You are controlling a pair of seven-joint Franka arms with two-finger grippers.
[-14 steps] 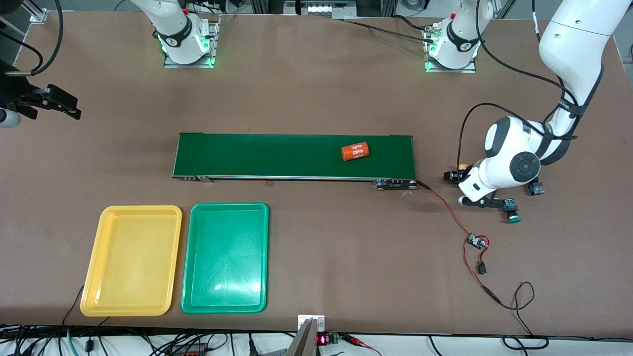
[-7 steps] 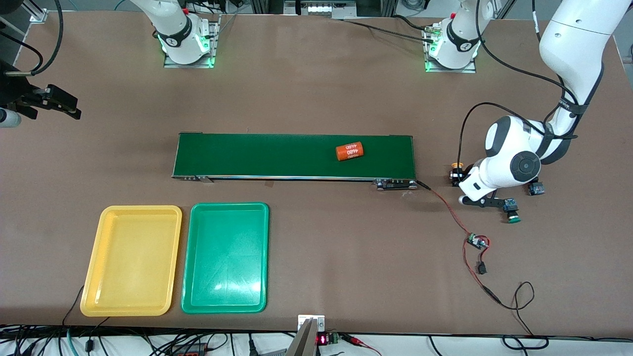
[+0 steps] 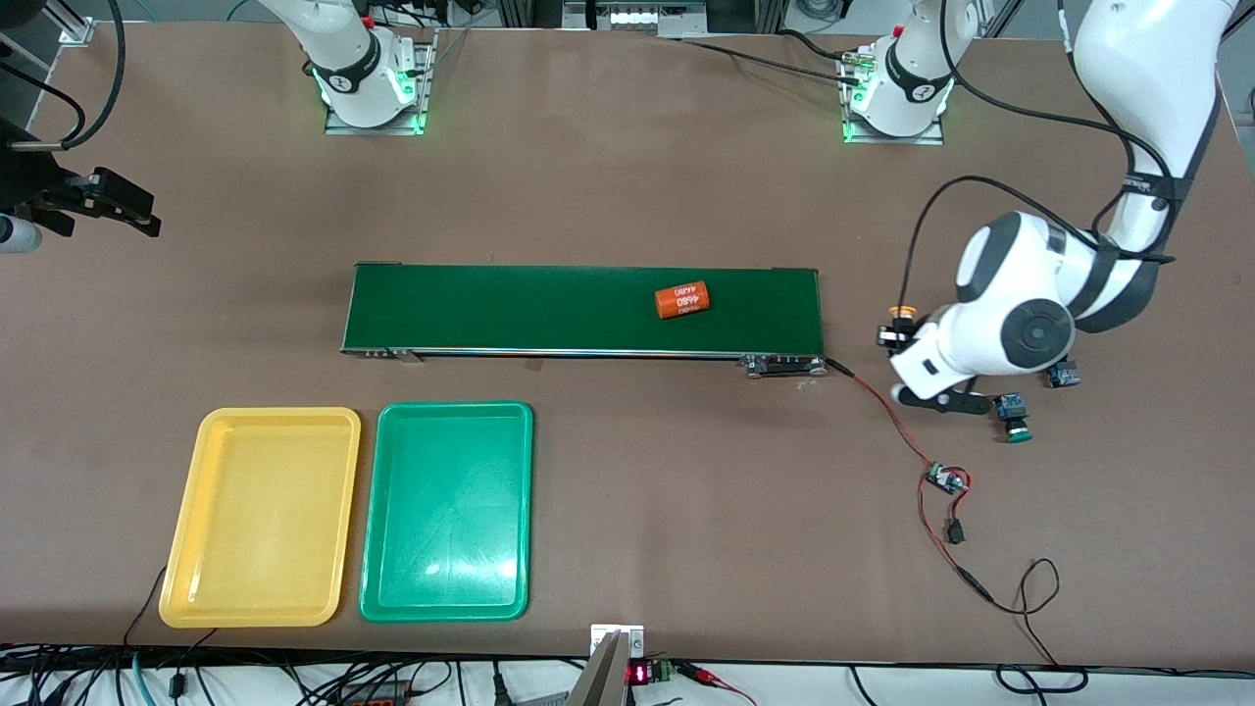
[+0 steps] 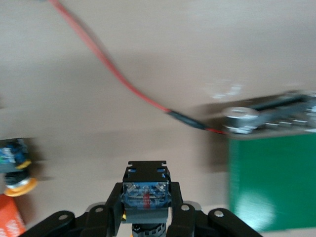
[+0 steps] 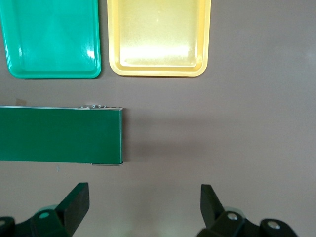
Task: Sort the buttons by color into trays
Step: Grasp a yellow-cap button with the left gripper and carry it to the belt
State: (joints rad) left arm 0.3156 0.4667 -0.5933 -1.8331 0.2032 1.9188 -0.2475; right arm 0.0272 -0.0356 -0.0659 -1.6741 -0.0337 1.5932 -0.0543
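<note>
My left gripper (image 3: 894, 338) is shut on a yellow-capped button (image 3: 898, 316), just off the conveyor's end toward the left arm. In the left wrist view the gripper (image 4: 146, 197) clamps the button's black-and-blue body (image 4: 146, 193). A green-capped button (image 3: 1015, 420) lies on the table beside the left arm's wrist. Another button (image 3: 1065, 373) shows half hidden by the arm. The left wrist view shows a yellow-capped button (image 4: 17, 170) lying on the table. The yellow tray (image 3: 260, 517) and green tray (image 3: 446, 510) lie side by side, both empty. My right gripper (image 3: 137, 211) waits open at the right arm's end of the table, its fingers (image 5: 76, 202) wide apart.
An orange cylinder (image 3: 681, 299) lies on the dark-green conveyor belt (image 3: 549, 309). A red wire with a small circuit board (image 3: 946, 480) runs from the belt's end across the table. An orange object (image 4: 9, 222) shows at the left wrist view's edge.
My left gripper closed on the yellow-capped button and rose a little, shifting toward the conveyor's end. The orange cylinder travelled along the belt toward the right arm's end. The right arm stayed still.
</note>
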